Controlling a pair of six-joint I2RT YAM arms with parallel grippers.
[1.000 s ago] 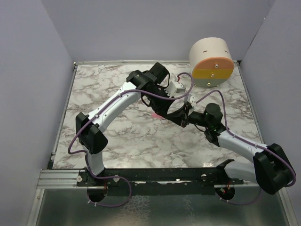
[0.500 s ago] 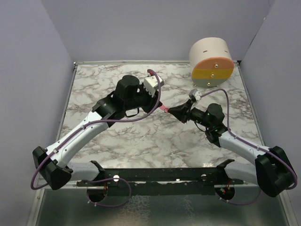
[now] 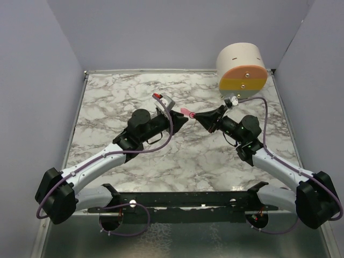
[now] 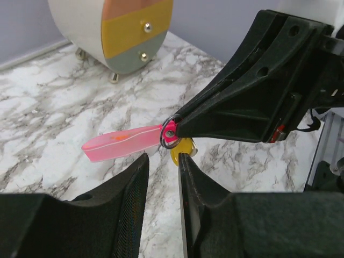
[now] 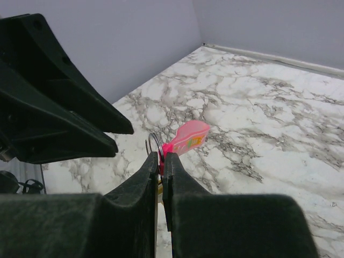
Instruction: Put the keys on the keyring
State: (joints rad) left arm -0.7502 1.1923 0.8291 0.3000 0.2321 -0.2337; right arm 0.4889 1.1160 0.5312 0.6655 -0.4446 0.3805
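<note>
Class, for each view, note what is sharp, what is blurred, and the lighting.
Top external: soft, even light, the pink key tiny. Left wrist: key crisp, left fingers dark and out of focus. Right wrist: right fingers blurred, key sharper.

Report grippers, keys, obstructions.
Right gripper shut on pink key, keyring through its head. Yellow key hangs beneath. Left gripper narrowly open, empty, just short of them. Nothing in between.

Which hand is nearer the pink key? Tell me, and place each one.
Right. The right hand pinches the pink key by its head at the ring; the left hand sits just short of it, holding nothing.
</note>
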